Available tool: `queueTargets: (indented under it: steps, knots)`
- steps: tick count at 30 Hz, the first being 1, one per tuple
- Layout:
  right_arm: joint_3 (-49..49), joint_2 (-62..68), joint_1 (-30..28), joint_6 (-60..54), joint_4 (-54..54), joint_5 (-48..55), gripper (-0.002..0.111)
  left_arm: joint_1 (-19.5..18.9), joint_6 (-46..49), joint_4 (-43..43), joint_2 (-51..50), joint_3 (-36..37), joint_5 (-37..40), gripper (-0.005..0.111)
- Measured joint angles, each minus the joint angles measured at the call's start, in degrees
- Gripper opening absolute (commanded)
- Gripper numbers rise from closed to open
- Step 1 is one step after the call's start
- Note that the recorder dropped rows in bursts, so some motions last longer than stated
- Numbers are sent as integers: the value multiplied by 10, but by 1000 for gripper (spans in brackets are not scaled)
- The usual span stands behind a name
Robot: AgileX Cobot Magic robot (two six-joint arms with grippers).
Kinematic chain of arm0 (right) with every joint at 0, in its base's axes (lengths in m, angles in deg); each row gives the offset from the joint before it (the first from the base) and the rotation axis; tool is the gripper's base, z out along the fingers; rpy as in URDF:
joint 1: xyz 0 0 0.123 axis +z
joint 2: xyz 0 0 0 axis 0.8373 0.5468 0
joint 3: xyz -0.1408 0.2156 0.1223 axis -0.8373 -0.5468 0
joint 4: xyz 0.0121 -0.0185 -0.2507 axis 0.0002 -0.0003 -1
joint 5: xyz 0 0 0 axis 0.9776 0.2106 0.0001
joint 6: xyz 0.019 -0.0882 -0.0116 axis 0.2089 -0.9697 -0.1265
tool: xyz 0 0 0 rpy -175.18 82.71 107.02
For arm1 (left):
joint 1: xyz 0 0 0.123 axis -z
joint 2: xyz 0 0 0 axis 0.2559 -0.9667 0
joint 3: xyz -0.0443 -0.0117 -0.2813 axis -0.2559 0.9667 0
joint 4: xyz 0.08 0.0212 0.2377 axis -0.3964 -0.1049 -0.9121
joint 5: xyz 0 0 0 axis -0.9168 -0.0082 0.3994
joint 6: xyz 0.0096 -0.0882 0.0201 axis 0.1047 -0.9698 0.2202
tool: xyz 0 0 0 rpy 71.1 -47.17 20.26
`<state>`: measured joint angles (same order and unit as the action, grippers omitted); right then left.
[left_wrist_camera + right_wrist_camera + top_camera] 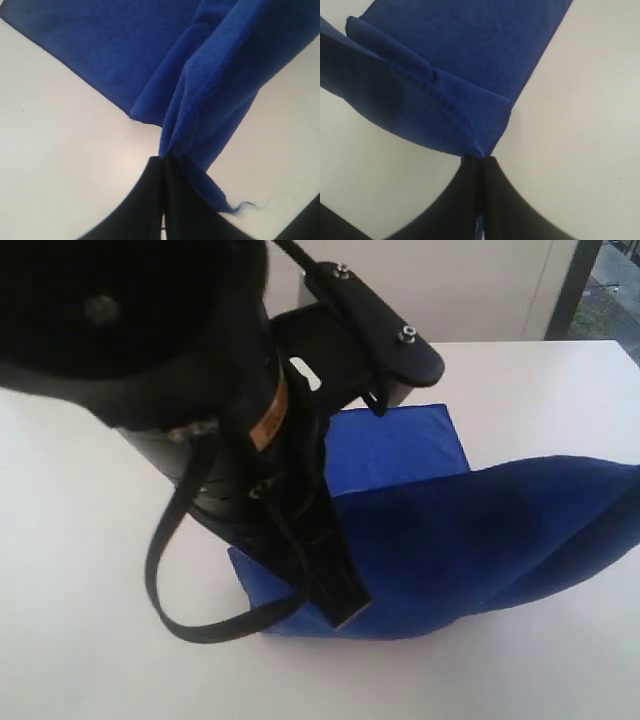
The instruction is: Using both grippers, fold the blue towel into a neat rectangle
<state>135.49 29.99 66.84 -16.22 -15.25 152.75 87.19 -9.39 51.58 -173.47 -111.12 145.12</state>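
A: Start closest to us. What is the left arm doing?

B: It crowds the near side of the tabletop (80,660). The left gripper (163,159) is clamped tight on a corner of the blue towel (450,550). Cloth fans out from between its fingers, and a loose thread trails beside them.

A: And the other one?

B: The right gripper (481,159) is pinched closed on another corner, right at the hemmed edge. The exterior view does not show it.

A: Why hold two corners?

B: Probably to keep that edge stretched between them, so the raised half travels as one sheet rather than bunching.

A: Where does the towel sit?

B: In the middle of the tabletop, running toward its right edge. The nearer part is lifted and sags in a broad fold. The farther part lies flat toward the far edge, and it looks like the layer the lifted half should land on.

A: So the fold is unfinished?

B: I'd judge so. Nothing is squared up yet.
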Motion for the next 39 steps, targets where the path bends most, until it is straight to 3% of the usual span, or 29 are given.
queueTargets:
  steps: [22, 39]
  knots:
    - [-1, -15, 0, -12, 18, -3, 0, 0, 0, -13, 29, 0, -12, 0]
    - [-58, 73, 0, -12, -20, -189, 0, -13, -35, -167, -34, 11, -33, 0]
